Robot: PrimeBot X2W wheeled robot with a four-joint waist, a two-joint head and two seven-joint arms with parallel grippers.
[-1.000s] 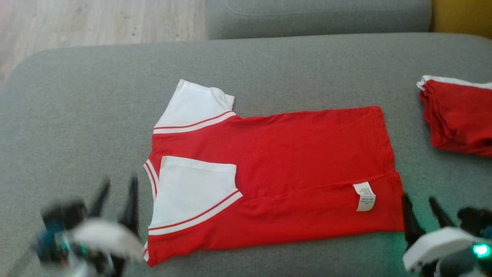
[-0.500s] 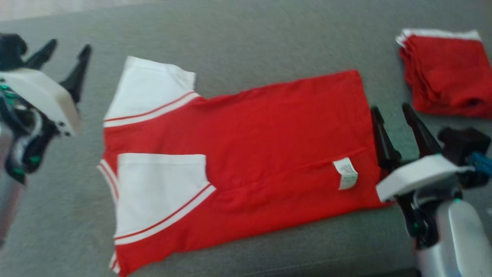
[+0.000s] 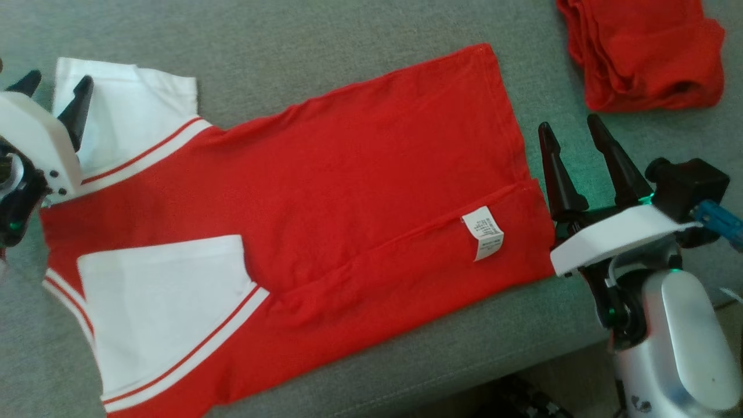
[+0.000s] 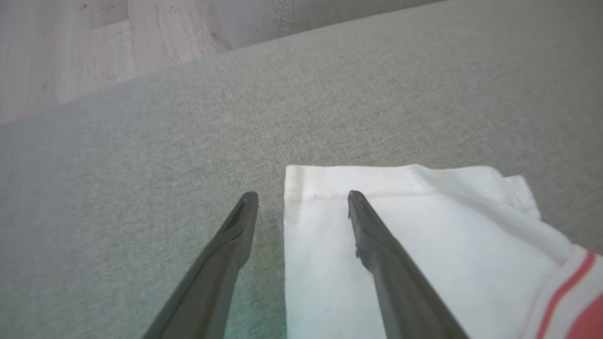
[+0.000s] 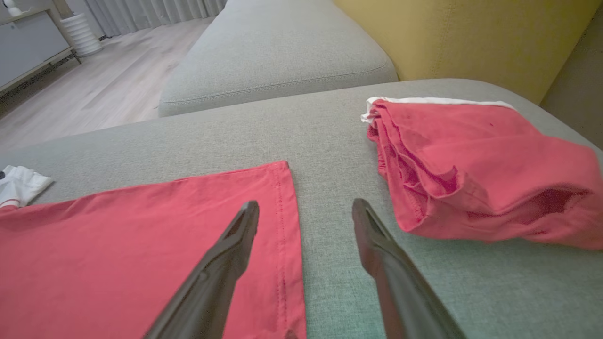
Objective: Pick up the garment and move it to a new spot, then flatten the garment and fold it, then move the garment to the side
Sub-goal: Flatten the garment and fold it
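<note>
The red-and-white T-shirt (image 3: pixel 348 174) lay flat on the grey sofa cushion (image 3: pixel 348 35), its collar end cut off at the frame's edge. A pile of folded red garments (image 3: pixel 644 52) sat near the hem. Both grippers were spread and empty: the left gripper (image 3: pixel 58 84) at the white sleeve (image 4: pixel 424 226), the right gripper (image 3: pixel 569 125) straddling the hem.

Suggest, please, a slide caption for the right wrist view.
Open right gripper straddling the side hem of the red garment, with a pile of red garments alongside on the grey sofa.

Grey sofa (image 5: pixel 282 61), wood floor (image 5: pixel 94 89), perhaps curtains (image 5: pixel 155 9)
</note>
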